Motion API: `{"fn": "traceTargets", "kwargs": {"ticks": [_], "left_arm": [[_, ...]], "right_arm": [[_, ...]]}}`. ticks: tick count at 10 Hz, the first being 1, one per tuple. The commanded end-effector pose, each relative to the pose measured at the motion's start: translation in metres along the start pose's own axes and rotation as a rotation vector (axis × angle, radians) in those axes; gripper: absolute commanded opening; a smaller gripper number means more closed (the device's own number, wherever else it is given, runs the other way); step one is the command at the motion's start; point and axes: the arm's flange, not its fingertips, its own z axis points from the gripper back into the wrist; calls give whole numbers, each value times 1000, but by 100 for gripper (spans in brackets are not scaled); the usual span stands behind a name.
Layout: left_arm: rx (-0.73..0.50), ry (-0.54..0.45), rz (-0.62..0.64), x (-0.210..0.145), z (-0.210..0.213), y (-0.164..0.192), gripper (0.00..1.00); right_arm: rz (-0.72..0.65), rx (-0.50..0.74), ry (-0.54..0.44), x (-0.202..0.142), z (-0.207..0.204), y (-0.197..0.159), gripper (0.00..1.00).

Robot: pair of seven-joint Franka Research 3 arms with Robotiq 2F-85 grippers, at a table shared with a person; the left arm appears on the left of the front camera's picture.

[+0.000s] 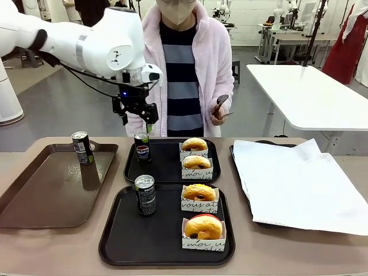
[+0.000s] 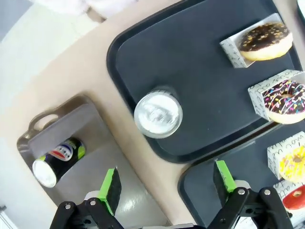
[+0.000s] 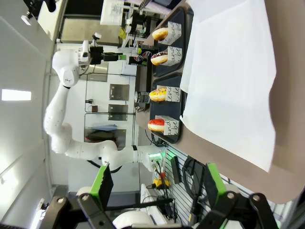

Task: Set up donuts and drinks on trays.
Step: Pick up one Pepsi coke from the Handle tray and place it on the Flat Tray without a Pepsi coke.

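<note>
Beige tabletop (image 1: 52, 247) runs across the front view, with a person in a pink jacket (image 1: 187, 63) standing at its far side. Two black trays sit mid-table: the far tray (image 1: 167, 167) holds a Pepsi can (image 1: 142, 146) upright at its left end and two sleeved donuts (image 1: 195, 156) at its right; the near tray (image 1: 161, 236) holds a dark can (image 1: 145, 195) upright at left and two more donuts (image 1: 200, 215). A brown tray (image 1: 52, 184) at left carries a third can (image 1: 82, 148) standing at its far edge. A paper-lined tray (image 1: 299, 184) lies at right. The left gripper (image 1: 138, 117) hangs above the Pepsi can, clear of it, holding nothing; how far apart its fingers stand cannot be told from this angle.

Left wrist view: the left gripper (image 2: 167, 183) looks down with green pads spread wide and nothing between them. The silver top of a can (image 2: 158, 115) stands on a black tray (image 2: 200, 71), beside a chocolate donut (image 2: 265, 41) and a sprinkled donut (image 2: 285, 101). Another can (image 2: 57, 161) stands on the brown tray (image 2: 107, 167).

Right wrist view: the right gripper (image 3: 155, 183) has its fingers wide apart and empty. White paper (image 3: 228, 81) covers the table ahead, with the donuts (image 3: 158, 76) on the black trays (image 3: 177, 71) beyond it.
</note>
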Motion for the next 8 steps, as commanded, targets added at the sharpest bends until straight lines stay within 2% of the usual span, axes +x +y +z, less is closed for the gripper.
{"fn": "traceTargets", "kwargs": {"ticks": [1, 2, 3, 4, 5, 6, 7, 8], "left_arm": [[7, 22, 113, -55, 38, 52, 100], [13, 40, 139, -104, 45, 64, 100], [-32, 88, 144, -138, 53, 85, 100], [-36, 115, 138, -145, 68, 121, 100], [-68, 96, 184, -173, 69, 135, 100], [-87, 65, 250, -185, 60, 133, 100], [-28, 109, 177, -158, 69, 124, 100], [-28, 109, 177, -158, 69, 124, 100]], "right_arm": [[13, 14, -7, 0, 1, 0, 100], [13, 14, -7, 0, 1, 0, 100], [13, 14, -7, 0, 1, 0, 100], [13, 14, -7, 0, 1, 0, 100], [13, 14, -7, 0, 1, 0, 100], [13, 14, -7, 0, 1, 0, 100], [13, 14, -7, 0, 1, 0, 100], [13, 14, -7, 0, 1, 0, 100]]}}
